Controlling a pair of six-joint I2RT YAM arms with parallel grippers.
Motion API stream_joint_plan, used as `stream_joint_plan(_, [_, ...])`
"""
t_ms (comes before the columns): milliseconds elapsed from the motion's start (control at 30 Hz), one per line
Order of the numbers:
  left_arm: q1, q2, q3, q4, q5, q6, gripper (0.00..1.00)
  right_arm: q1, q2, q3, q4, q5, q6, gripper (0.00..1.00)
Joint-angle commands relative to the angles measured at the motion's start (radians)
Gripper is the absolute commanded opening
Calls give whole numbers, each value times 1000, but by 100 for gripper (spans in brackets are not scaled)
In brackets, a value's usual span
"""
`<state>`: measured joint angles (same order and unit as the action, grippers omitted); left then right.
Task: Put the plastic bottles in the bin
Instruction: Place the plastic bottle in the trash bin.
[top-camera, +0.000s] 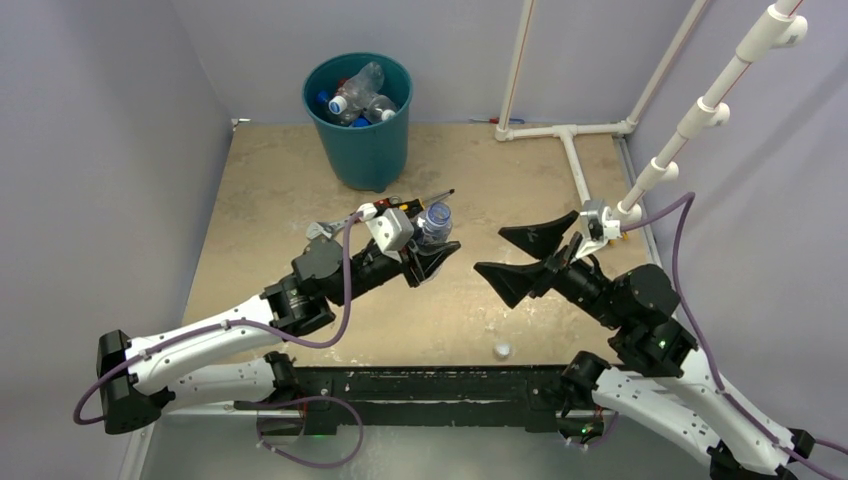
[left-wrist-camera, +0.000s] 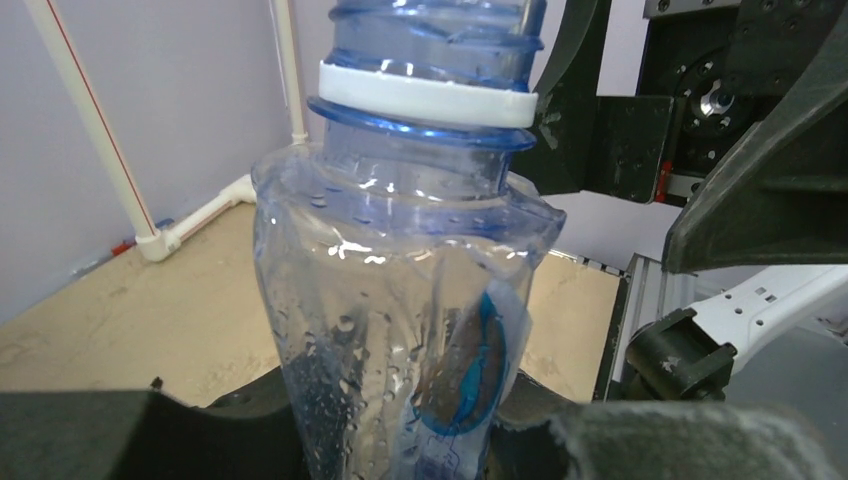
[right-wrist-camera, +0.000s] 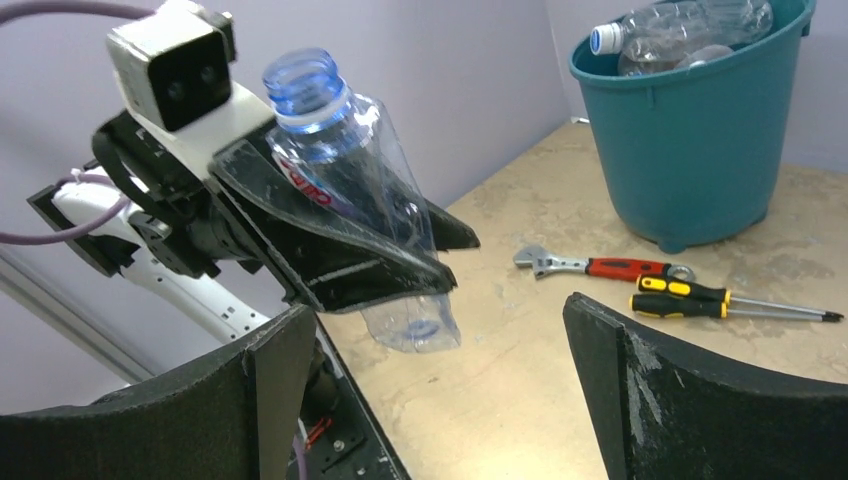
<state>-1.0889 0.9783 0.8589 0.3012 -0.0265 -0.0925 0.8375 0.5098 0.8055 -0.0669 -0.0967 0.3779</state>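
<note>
A crushed clear plastic bottle (top-camera: 434, 224) with a blue neck and a white ring is held above the table, my left gripper (top-camera: 428, 256) shut on its body. In the left wrist view the bottle (left-wrist-camera: 400, 280) fills the middle, pinched flat low down between the dark fingers (left-wrist-camera: 120, 435). My right gripper (top-camera: 528, 256) stands wide open to the right of it, holding nothing. From the right wrist the same bottle (right-wrist-camera: 352, 190) shows neck-up and tilted. The teal bin (top-camera: 360, 140) stands at the back with several bottles (top-camera: 358, 98) inside, and shows again as the bin (right-wrist-camera: 690, 140).
A red-handled wrench (right-wrist-camera: 600, 267) and a yellow-black screwdriver (right-wrist-camera: 720, 300) lie in front of the bin. A small white cap (top-camera: 501, 351) lies near the table's front edge. A white pipe frame (top-camera: 572, 135) runs along the back right.
</note>
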Motion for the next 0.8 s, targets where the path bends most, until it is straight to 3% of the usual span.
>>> stream_joint_plan(0, [-1,-13,-15,57,5,-62,1,2,-10,3,80,-7,0,99])
stream_joint_plan(267, [1,-39,-66,35,-11,-77,1,2,-10,-26,105,-3,12,94])
stream_joint_plan(500, [1,-138,-154,-137,-37,-105,1,2,-47,-57,-134,155,122,89])
stream_joint_plan(633, [0,-208,-240,-58,-12,-161,3,2,-99,-129,-24,100,151,89])
stream_joint_plan(767, [0,-179,-222,-55,21,-173,4,2,-61,-87,136,-15,139,89])
